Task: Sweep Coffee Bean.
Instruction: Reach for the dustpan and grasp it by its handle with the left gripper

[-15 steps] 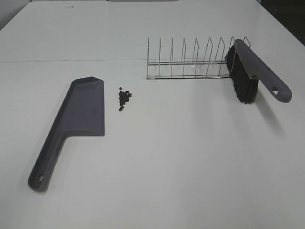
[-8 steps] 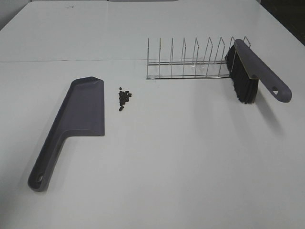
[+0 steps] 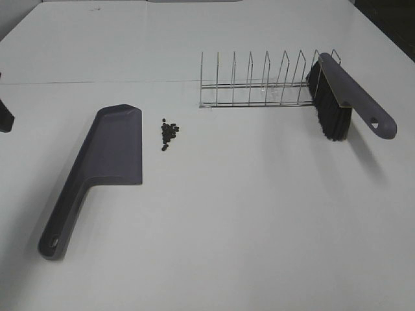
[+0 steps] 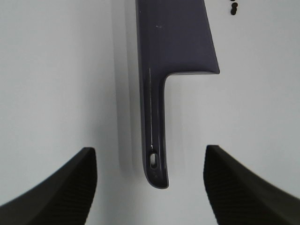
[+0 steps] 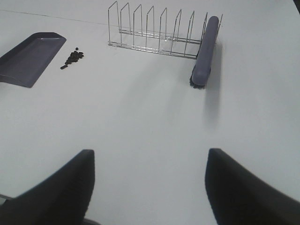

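Observation:
The coffee beans (image 3: 168, 133) lie in a small dark cluster on the white table, just right of the grey dustpan (image 3: 110, 152). The dustpan lies flat with its handle (image 3: 61, 223) pointing to the near left. The grey brush (image 3: 343, 97) with black bristles leans on the right end of the wire rack (image 3: 256, 84). My left gripper (image 4: 150, 154) is open and empty above the dustpan handle (image 4: 157, 136); a few beans (image 4: 233, 7) show at that view's edge. My right gripper (image 5: 150, 157) is open and empty over bare table, far from the brush (image 5: 205, 49), beans (image 5: 72, 57) and dustpan (image 5: 28, 56).
The wire rack (image 5: 154, 33) stands at the back right of the white table (image 3: 246, 214). A dark part of the left arm (image 3: 5, 120) shows at the left edge of the exterior view. A seam (image 3: 97, 82) runs across the table behind the dustpan.
A dark part of the left arm has come into the exterior view at the left edge. The dustpan, beans, brush and rack have not moved.

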Available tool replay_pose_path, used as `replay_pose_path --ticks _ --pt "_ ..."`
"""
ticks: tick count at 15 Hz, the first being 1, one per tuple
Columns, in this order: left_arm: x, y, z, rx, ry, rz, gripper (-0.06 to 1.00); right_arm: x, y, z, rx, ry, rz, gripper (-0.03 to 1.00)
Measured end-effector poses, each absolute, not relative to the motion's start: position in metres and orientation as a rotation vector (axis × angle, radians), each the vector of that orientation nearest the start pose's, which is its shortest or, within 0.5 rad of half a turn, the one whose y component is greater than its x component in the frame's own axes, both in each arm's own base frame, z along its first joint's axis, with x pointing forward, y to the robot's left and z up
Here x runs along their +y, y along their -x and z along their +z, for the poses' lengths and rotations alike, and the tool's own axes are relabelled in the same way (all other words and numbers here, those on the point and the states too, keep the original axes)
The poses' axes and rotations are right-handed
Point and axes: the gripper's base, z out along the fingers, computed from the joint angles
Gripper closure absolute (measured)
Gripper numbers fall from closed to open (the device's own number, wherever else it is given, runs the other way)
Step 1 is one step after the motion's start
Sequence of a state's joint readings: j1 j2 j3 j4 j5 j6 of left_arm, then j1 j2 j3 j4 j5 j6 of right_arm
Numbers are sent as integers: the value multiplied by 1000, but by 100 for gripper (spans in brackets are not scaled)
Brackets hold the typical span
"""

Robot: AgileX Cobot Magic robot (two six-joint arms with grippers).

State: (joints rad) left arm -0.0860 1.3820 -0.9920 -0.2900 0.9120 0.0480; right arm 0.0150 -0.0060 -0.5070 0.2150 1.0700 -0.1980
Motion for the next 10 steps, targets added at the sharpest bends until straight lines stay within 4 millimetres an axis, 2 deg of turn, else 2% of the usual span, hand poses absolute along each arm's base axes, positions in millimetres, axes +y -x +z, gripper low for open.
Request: replay_pose_path --ticks 2,3,4,6,7,10 --pt "-47 -282 255 2857 1 -377 35 17 8 280 2012 228 141 41" --pt "-60 -296 236 2934 -28 -377 35 17 8 280 2012 228 141 41" --pt "-69 -300 224 2978 -47 -367 35 17 8 280 2012 228 141 41" --pt "-78 -304 208 3040 -59 -323 35 17 8 280 2012 228 141 41" --pt "-84 -305 192 3097 -59 -259 35 17 8 280 2012 228 141 41" --pt "-93 -307 169 3164 -88 -197 35 17 8 280 2012 228 141 41"
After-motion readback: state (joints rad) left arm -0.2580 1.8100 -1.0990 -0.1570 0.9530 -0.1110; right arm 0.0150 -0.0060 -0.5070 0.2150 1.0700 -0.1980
